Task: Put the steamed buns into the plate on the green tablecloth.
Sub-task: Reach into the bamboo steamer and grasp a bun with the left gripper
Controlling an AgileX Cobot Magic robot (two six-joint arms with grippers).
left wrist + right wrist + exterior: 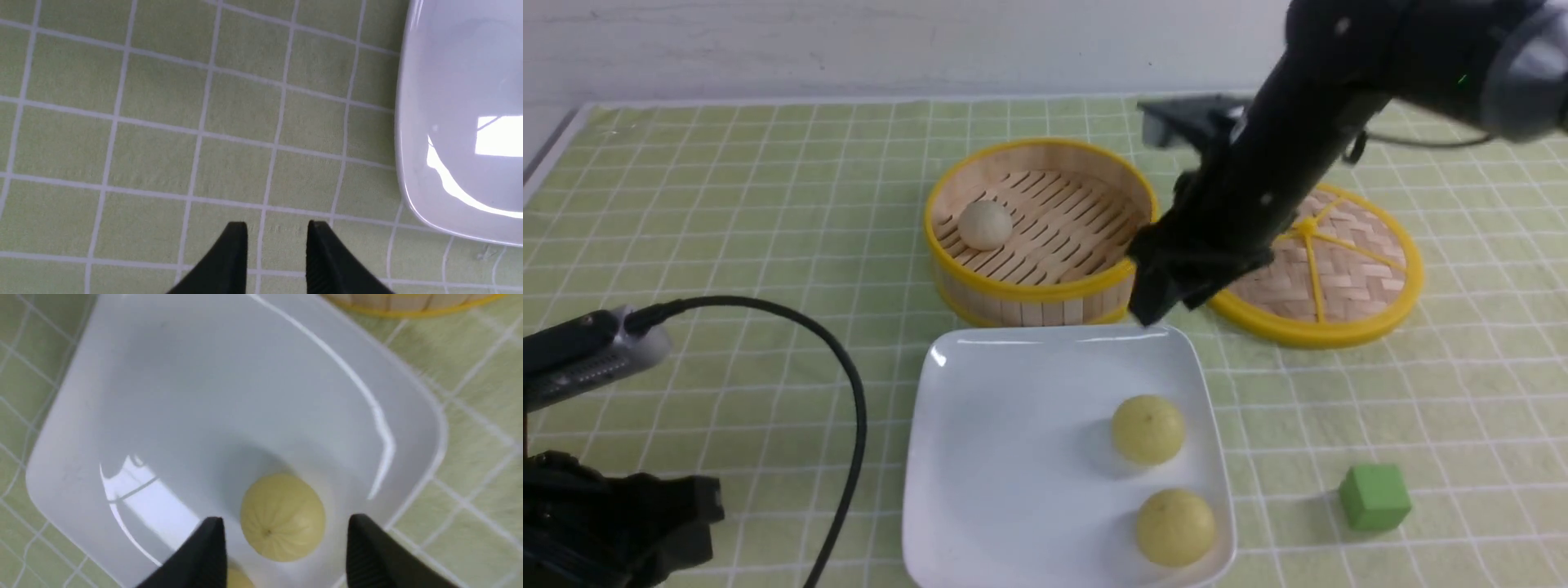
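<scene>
The white square plate [1013, 457] lies on the green tablecloth [727, 212] and holds two pale yellow steamed buns [1148, 429] [1175, 527] on its right side. A greyish-white bun [985, 224] sits in the bamboo steamer [1045, 298]. My right gripper [1168, 290] hangs open and empty above the plate's far right edge. In the right wrist view its jaws [282, 524] stand wide apart above a yellow bun [282, 516] resting on the plate [204, 396]. My left gripper [277, 227] is slightly open and empty over bare cloth, beside the plate [441, 122].
The steamer's woven lid [1331, 261] lies flat to the right of the steamer, partly behind my right arm. A green cube [1374, 496] sits on the cloth right of the plate. My left arm and its cable [849, 408] fill the near left corner.
</scene>
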